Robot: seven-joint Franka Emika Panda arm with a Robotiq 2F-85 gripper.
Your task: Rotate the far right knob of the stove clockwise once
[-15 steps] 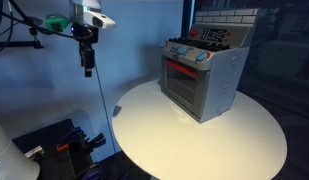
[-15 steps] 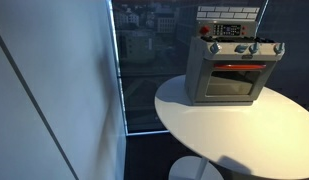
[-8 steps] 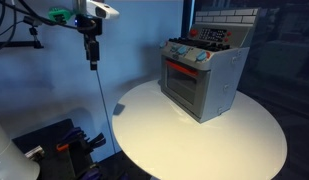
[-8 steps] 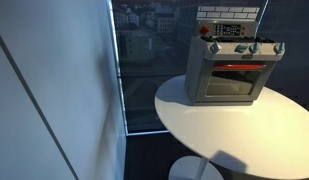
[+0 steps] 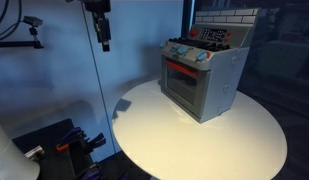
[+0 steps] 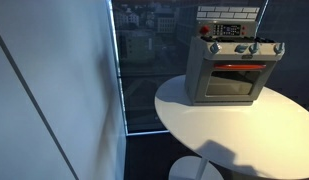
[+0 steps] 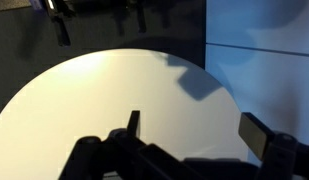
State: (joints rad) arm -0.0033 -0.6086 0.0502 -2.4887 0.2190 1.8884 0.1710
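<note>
The stove [image 5: 202,80] is a small grey toy oven with a red-handled door, and it stands at the far side of a round white table [image 5: 164,130]. It also shows from the front in an exterior view [image 6: 232,72]. The far right knob [image 6: 277,47] is light blue and ends the front knob row; it also shows in an exterior view [image 5: 205,58]. My gripper [image 5: 104,42] hangs high in the air, well off to the side of the stove, near the table's edge. In the wrist view the gripper [image 7: 199,135] is open and empty above the table top [image 7: 114,90]; the stove is out of that view.
A blue wall and a window pane stand behind the table [image 6: 224,130]. A thin seam runs down the wall. Dark equipment [image 5: 59,140] sits on the floor beside the table.
My gripper has moved sideways towards the stove and up. The stove and its knobs have not moved.
</note>
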